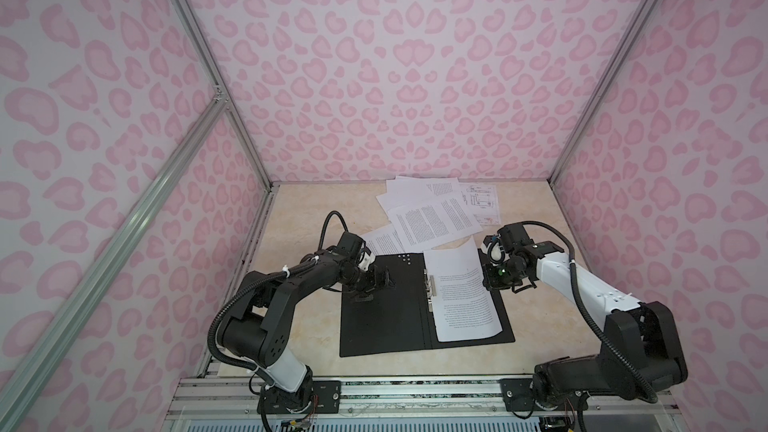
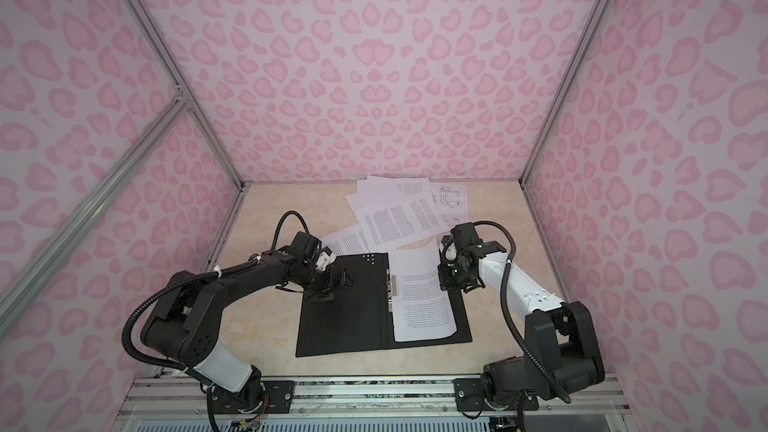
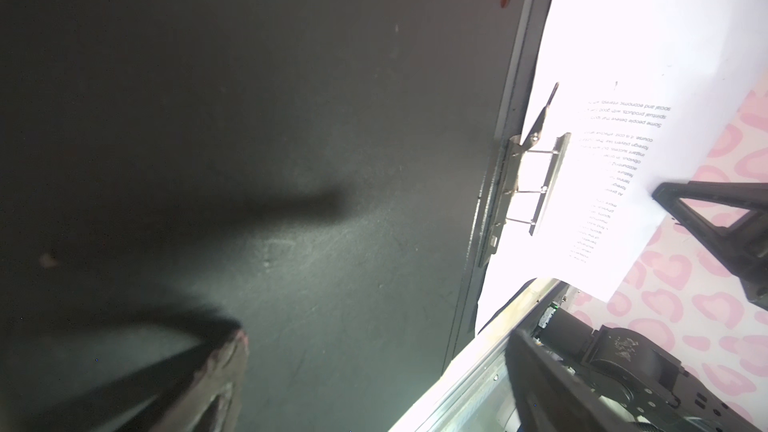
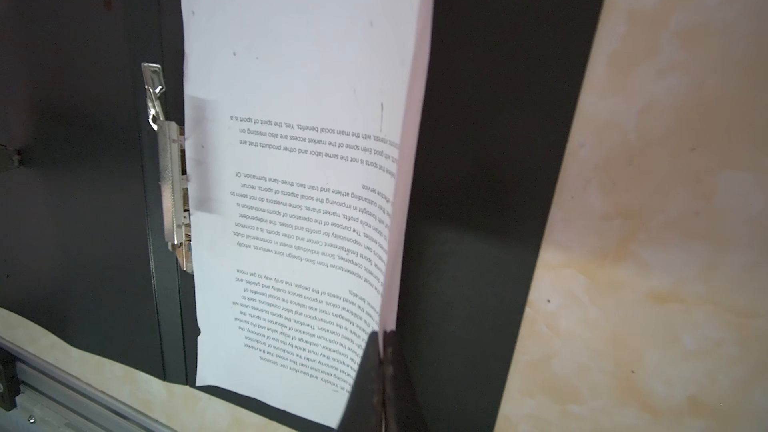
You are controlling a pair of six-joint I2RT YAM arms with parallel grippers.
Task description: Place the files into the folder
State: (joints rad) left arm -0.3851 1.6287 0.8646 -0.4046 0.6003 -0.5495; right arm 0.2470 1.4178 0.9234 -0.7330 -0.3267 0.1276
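Folder (image 1: 382,317) open flat, black inside up, on the near middle of the table (image 1: 299,238). One sheet (image 1: 461,297) on its right-hand half, spine-side edge hard up against the metal clip (image 1: 430,288); tucked under the clip or only beside it, cannot tell. Outer edge of that sheet lifted and curled, pinched in the right gripper (image 4: 384,363), jaws closed tight on the paper. Left gripper (image 1: 374,284) spread wide, holding nothing, low over the folder's left half; touching the cover or not, unclear. Other files (image 1: 432,209) in a loose overlapping fan toward the back wall, drawing sheet (image 1: 482,201) at its right, nearest ones reaching the folder's far edge. Judged as the seating step for one sheet, most of the task not yet done. Next, probably: lower the raised edge flat inside the cover, let go, then reach back for the pile. Calls for square alignment with the spine and no snag on the clip. Bare tabletop left and right of the folder and toward the front rail; tight at the back, pile close to the wall.
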